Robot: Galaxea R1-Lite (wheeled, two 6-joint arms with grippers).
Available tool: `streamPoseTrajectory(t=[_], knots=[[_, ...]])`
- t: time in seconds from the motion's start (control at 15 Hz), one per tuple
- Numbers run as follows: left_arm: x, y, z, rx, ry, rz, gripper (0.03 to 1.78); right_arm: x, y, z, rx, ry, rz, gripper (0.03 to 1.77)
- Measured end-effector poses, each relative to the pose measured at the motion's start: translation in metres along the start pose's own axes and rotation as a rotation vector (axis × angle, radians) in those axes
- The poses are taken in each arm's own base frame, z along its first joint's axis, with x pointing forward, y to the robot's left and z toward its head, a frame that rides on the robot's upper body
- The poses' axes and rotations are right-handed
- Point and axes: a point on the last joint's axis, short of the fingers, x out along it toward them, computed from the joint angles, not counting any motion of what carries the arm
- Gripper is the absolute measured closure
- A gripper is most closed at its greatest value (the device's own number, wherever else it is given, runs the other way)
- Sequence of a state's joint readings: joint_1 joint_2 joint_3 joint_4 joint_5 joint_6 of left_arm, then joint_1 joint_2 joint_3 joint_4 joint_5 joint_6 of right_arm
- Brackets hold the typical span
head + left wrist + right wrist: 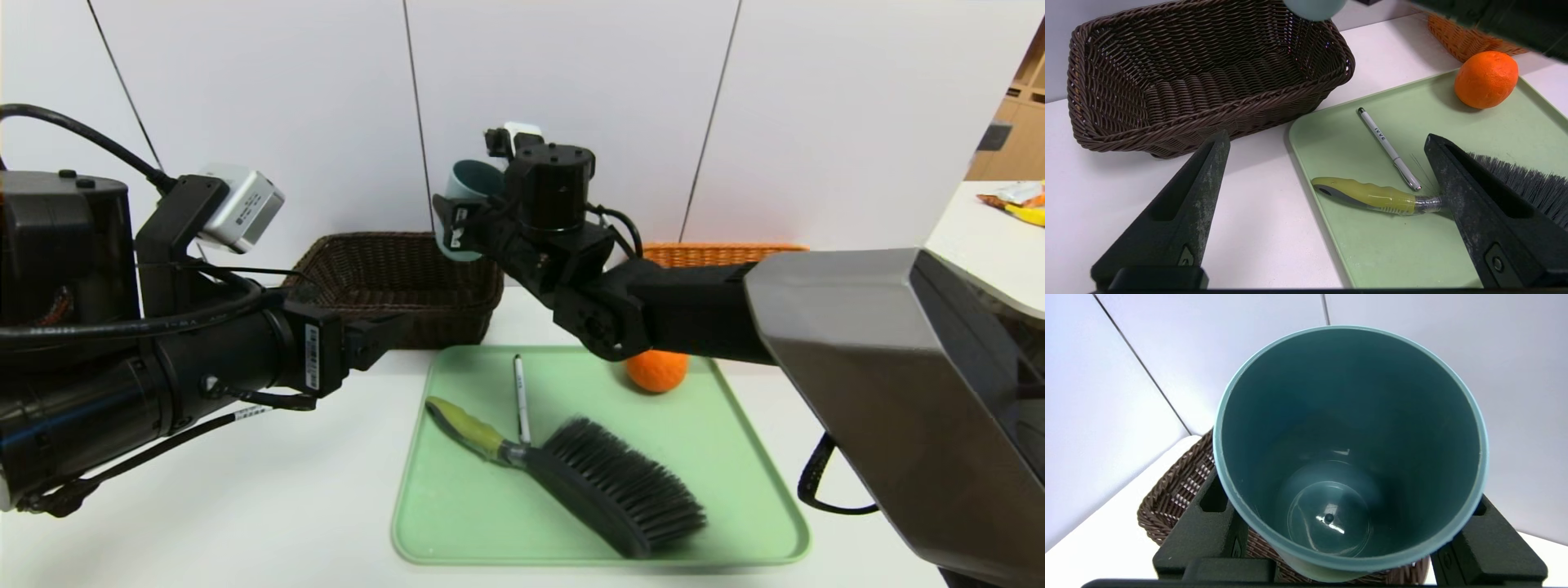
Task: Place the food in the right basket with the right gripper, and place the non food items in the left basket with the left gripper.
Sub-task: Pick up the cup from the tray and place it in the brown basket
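My right gripper (457,222) is shut on a teal cup (475,184), held in the air above the right end of the dark brown wicker basket (392,278). In the right wrist view the cup (1347,416) fills the space between the fingers of the gripper (1351,506), its mouth facing the camera. My left gripper (384,331) hangs open and empty (1327,139) left of the green tray (735,523), in front of the brown basket (1167,102). On the tray (1392,253) lie an orange (657,369) (1486,79), a white pen (521,398) (1388,147) and a black brush with a yellow-green handle (596,478) (1372,196).
An orange wicker basket (718,255) (1461,38) stands at the back right, mostly hidden by my right arm. A counter with snack packets (1016,200) is at the far right. A black cable (816,482) loops down beside the tray's right edge.
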State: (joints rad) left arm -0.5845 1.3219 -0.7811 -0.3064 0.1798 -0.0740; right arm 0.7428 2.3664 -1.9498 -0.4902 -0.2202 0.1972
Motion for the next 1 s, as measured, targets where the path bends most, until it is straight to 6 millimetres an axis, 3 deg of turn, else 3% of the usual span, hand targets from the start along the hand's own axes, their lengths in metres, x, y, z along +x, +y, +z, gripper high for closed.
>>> streamPoseTrajectory(t=[0.4, 0.87, 1.0], knots=[[0.003, 0.000, -0.002, 0.002, 0.011, -0.001, 0.12, 0.011, -0.004, -0.037, -0.014, 0.062, -0.010, 0.67], [0.004, -0.001, -0.002, 0.002, 0.014, 0.000, 0.12, 0.014, -0.005, -0.048, -0.018, 0.085, -0.001, 0.67], [0.003, -0.001, -0.002, 0.002, 0.014, 0.000, 0.12, 0.015, -0.006, -0.051, -0.019, 0.090, -0.002, 0.52]])
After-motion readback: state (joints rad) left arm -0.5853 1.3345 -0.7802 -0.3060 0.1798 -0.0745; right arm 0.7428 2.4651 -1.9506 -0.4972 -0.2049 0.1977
